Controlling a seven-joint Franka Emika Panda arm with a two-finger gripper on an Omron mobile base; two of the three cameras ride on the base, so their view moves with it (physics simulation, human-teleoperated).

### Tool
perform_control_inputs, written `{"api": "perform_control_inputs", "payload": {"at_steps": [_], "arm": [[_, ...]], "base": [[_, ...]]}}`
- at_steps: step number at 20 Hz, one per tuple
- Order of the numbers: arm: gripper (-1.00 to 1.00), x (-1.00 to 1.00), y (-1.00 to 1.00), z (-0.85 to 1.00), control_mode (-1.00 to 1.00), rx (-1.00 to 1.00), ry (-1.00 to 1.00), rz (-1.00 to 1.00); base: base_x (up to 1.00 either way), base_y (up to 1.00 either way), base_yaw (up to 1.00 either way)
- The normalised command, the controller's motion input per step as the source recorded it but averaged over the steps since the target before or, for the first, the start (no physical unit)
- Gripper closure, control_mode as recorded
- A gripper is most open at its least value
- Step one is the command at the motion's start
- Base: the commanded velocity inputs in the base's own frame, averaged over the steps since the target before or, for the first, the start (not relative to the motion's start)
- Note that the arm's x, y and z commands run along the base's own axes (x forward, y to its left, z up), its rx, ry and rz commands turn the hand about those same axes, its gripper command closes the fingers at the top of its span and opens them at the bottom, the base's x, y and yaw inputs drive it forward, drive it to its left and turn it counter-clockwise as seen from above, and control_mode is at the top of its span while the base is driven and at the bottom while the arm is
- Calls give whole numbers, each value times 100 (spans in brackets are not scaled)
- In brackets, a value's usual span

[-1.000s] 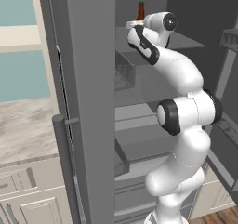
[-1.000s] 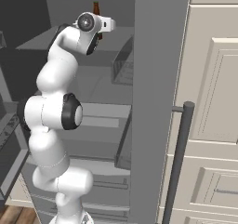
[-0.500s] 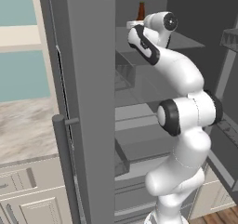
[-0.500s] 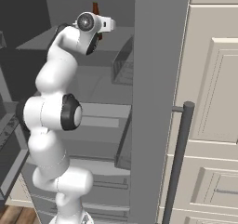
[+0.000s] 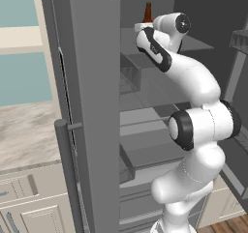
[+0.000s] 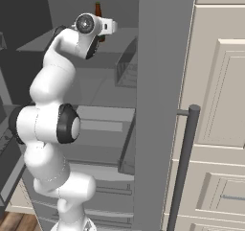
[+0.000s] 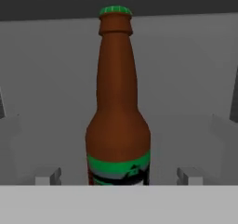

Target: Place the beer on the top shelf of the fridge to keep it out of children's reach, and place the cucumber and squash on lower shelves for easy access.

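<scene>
The beer [image 7: 118,125], a brown bottle with a green label, stands upright on the top shelf [image 5: 196,44] of the fridge [image 5: 89,82]. My gripper [image 7: 118,177] is open, level with the bottle's body. One of its fingertips [image 7: 46,177] stands on each side of the bottle, with a clear gap to the glass. From the base, the beer [image 5: 147,12] [image 6: 98,8] rises just behind my gripper [image 5: 142,28] [image 6: 113,27] at the shelf's front. The cucumber and the squash are out of view.
The open fridge door [image 5: 92,130] with its bar handle [image 5: 68,174] stands left of the arm. A translucent bin [image 6: 127,69] hangs under the top shelf [image 6: 43,40]. Lower shelves [image 5: 145,116] and drawers lie below. Cream cabinets [image 6: 220,105] flank the fridge on the right.
</scene>
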Motion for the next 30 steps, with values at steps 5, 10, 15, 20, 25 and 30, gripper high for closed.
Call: {"api": "perform_control_inputs", "payload": {"at_steps": [5,10,15,20,25,30], "arm": [[-100,-40,0,0,-100,0,0,0],[-100,-83,-8,0,-100,0,0,0],[-100,-100,-9,0,-100,0,0,0],[-100,-100,-5,0,-100,0,1,0],[-100,-100,-10,0,-100,0,0,0],[-100,-93,-13,0,-100,0,2,0]], "base": [[0,0,0],[0,0,0],[0,0,0],[0,0,0],[0,0,0],[0,0,0]]}}
